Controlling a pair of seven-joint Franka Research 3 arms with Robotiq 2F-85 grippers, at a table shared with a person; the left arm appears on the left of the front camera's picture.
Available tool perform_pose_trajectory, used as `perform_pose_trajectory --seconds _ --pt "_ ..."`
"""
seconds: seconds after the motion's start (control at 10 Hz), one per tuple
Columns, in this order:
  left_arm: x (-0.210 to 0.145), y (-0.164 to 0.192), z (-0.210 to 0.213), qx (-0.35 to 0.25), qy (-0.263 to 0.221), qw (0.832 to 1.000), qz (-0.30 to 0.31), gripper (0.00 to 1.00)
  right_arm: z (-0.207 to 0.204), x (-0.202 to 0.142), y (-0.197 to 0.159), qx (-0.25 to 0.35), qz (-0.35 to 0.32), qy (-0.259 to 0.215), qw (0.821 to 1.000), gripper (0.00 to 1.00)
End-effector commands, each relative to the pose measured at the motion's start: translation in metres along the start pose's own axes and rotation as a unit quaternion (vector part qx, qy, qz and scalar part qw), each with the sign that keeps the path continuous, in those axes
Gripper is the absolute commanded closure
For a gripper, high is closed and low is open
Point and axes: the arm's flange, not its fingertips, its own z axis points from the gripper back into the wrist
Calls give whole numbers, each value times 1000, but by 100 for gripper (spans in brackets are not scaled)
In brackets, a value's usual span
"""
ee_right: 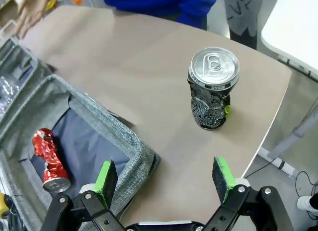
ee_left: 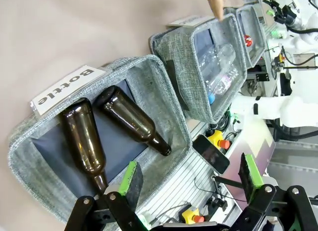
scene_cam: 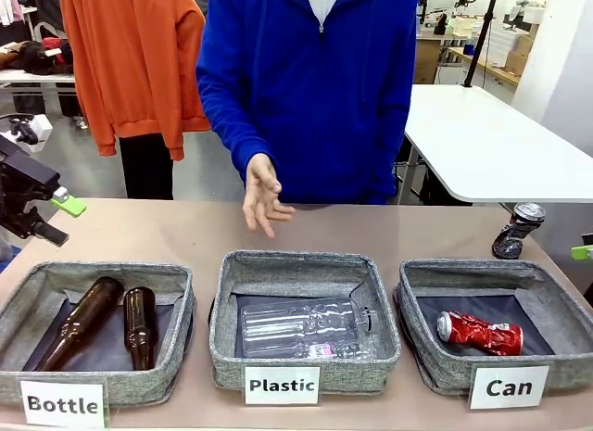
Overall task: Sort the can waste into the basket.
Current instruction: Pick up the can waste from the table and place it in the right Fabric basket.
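Right gripper point(ee_right: 164, 175) first: fingers spread all the way, nothing between them. Just past the green pads sits the dark can point(ee_right: 212, 89), crumpled but standing upright on the bare table point(ee_right: 149, 67), silver top up. It's outside the Can basket point(scene_cam: 419, 355), just beyond its far right corner and near the table's right edge. The red can point(scene_cam: 479, 333) is already in that basket, lying on its side on the dark base.

Left gripper point(ee_left: 190, 177) is the same, wide open and empty. It's at the far left, looking down on the Bottle basket point(ee_left: 164, 92), which has two brown bottles point(ee_left: 84, 139) lying side by side. The middle Plastic basket point(scene_cam: 278, 264) has a clear bottle point(scene_cam: 306, 329) on its side. The person's hand point(scene_cam: 264, 195) hangs open over the far side of the table, behind the Plastic basket.
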Motion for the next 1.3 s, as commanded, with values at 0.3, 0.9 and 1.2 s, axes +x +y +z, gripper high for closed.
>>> perform_pose_trajectory --seconds 0.3,0.9,1.2 --pt "-2 -2 -1 5 2 1000 -1 0 -51 3 -37 -56 34 -23 998 0" --pt "-2 -2 -1 5 2 1000 -1 0 -84 11 -59 -58 10 -40 997 0" --pt "-2 -2 -1 5 2 1000 -1 0 -97 13 -62 -44 7 -44 998 0"
